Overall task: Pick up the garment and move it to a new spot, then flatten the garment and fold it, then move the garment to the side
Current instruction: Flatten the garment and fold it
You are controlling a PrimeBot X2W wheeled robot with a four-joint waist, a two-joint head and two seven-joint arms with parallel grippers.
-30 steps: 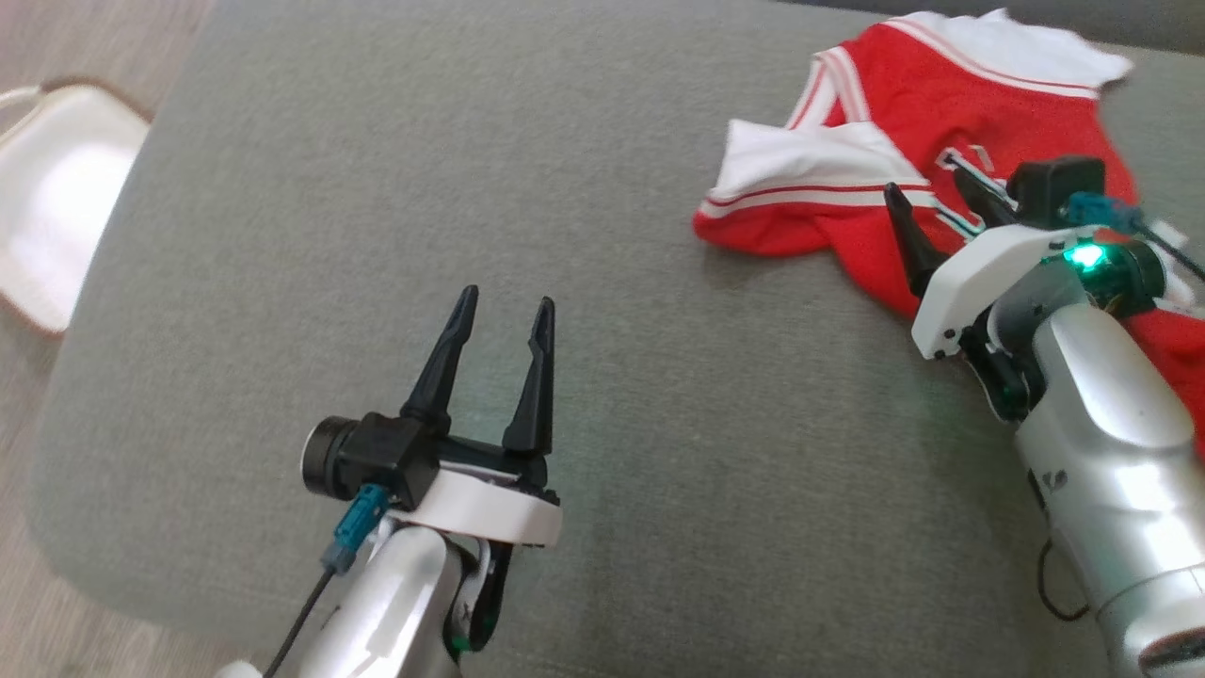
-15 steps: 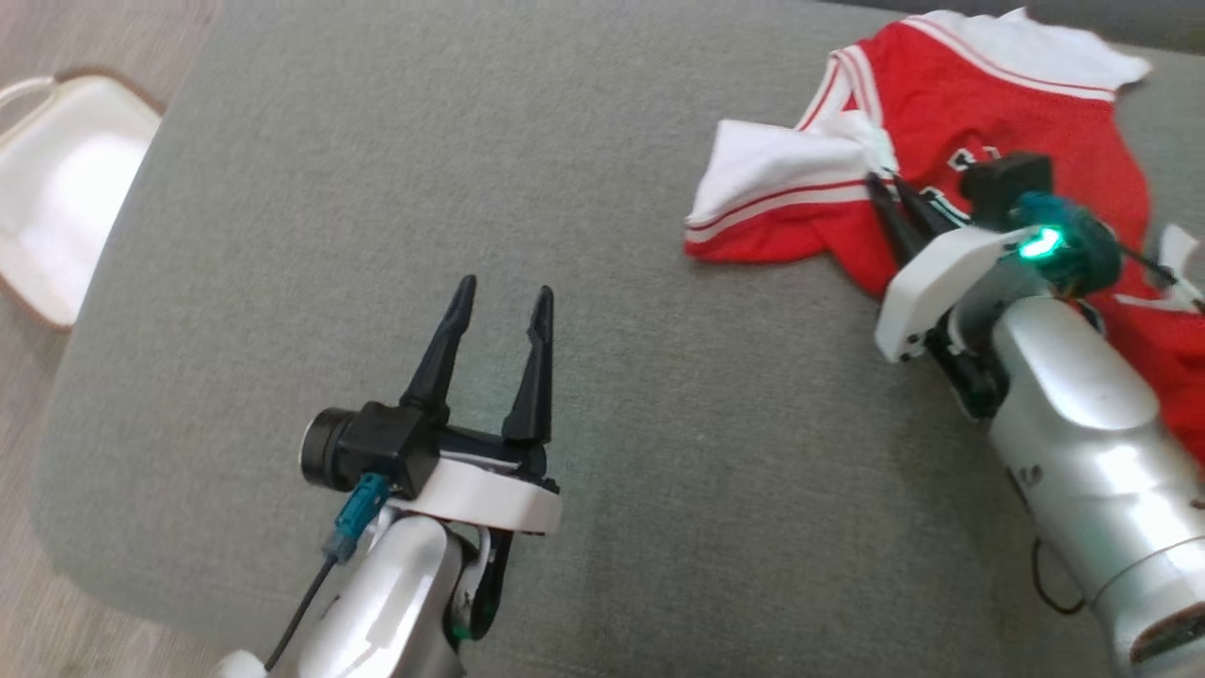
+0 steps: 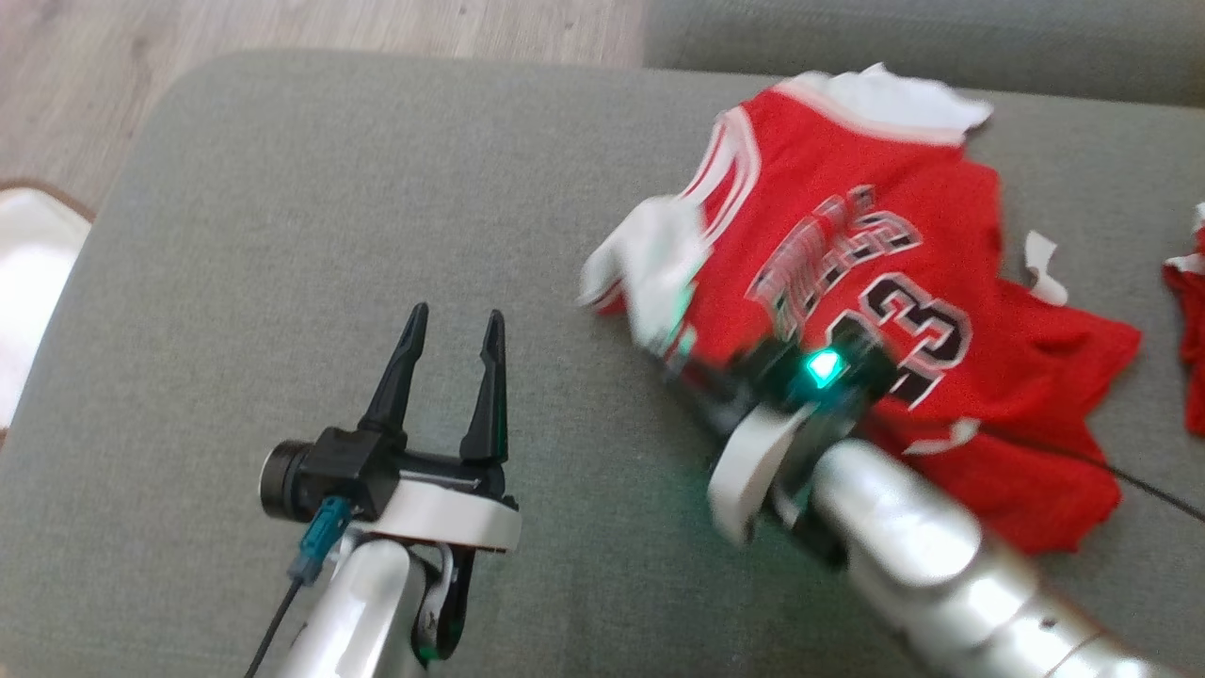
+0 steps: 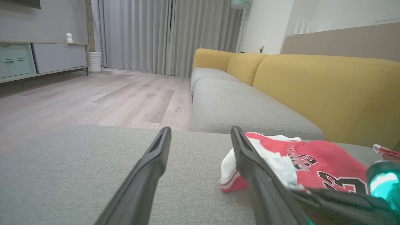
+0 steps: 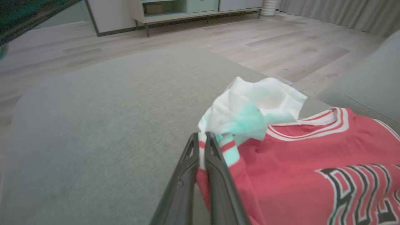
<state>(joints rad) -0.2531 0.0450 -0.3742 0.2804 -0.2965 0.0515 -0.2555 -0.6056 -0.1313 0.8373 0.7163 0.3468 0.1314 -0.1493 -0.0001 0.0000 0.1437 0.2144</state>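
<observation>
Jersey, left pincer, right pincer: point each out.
jersey [image 3: 875, 311], head view, on the chest number.
left pincer [image 3: 457, 313], head view, midway between its open fingertips.
right pincer [image 5: 202, 135], right wrist view, midway between tips shut on the jersey.

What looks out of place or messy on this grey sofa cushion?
The red and white basketball jersey lies rumpled and askew, not flat, its white edge bunched where the right gripper pinches it. Nothing looks torn or spilled.

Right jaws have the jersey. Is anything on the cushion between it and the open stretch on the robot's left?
Nothing visible lies on the grey cushion there. The left gripper, jaws open, stands over that stretch, apart from the jersey pinched by the right gripper.
</observation>
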